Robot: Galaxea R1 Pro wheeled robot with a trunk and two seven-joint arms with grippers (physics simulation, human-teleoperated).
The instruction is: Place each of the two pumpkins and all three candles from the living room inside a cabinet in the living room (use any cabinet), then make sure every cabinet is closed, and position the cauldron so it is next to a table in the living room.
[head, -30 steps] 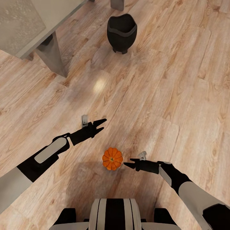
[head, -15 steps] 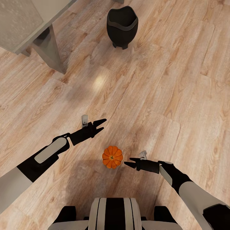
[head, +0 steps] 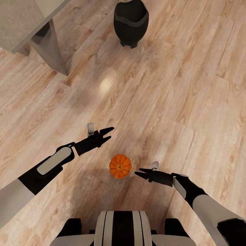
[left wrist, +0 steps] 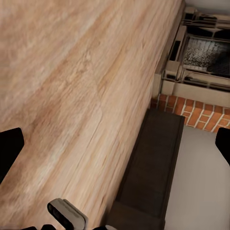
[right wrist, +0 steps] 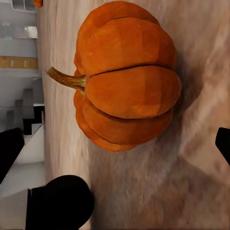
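Head view: right end effector, fingers spread, hovers beside the pumpkin at lower centre; next, close in and grasp.

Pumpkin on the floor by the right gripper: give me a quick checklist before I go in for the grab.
1. Right gripper open: ok, fingers spread, nothing between them.
2. Aimed at the pumpkin: ok, its fingertips point at the pumpkin, which sits centred between the fingers in the right wrist view.
3. Contact: not yet, a gap of wooden floor separates the fingertips from the pumpkin.
4. Pumpkin pose: ok, upright on the floor, stem up.
5. Left gripper out of the way: ok, open, off to the pumpkin's far left.
6. Cauldron and table clear of the grab: ok, both far ahead.
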